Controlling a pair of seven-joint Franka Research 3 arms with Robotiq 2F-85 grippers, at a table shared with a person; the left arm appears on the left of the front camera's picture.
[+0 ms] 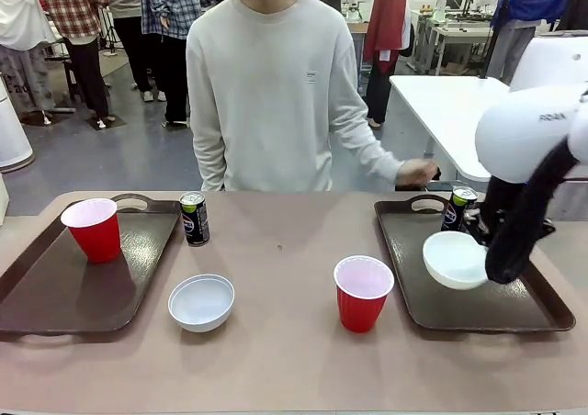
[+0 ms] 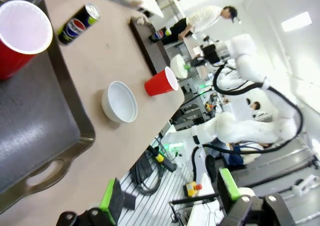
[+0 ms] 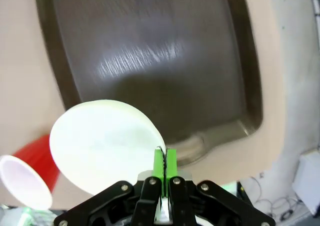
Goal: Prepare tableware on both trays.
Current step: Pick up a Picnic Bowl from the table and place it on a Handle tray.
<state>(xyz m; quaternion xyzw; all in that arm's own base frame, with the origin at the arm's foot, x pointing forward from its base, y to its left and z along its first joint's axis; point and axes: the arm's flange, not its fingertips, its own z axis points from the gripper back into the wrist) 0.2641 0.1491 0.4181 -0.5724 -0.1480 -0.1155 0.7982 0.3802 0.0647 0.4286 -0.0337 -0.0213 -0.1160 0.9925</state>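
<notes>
The right gripper (image 3: 164, 158) is pinched shut on the rim of one white bowl (image 1: 454, 259). Its green pads (image 3: 159, 161) press together over the edge, holding the bowl above the right tray (image 1: 478, 314). At that tray's far right corner stands a dark can (image 1: 457, 207). The person's hand (image 1: 418, 171) rests just beyond it, at the table's far edge. A red cup (image 1: 363, 292) stands on the table (image 1: 285, 360) just left of the right tray.

The left gripper (image 2: 170, 196) hangs with its fingers spread wide and nothing between them, near the left tray (image 1: 55, 296). That tray carries the other red cup (image 1: 92, 229) at its far end. The second can (image 1: 194, 218) stands on the table just beside the tray's far right corner. The second bowl (image 1: 201, 301) sits on the table to the tray's right, nearer.
</notes>
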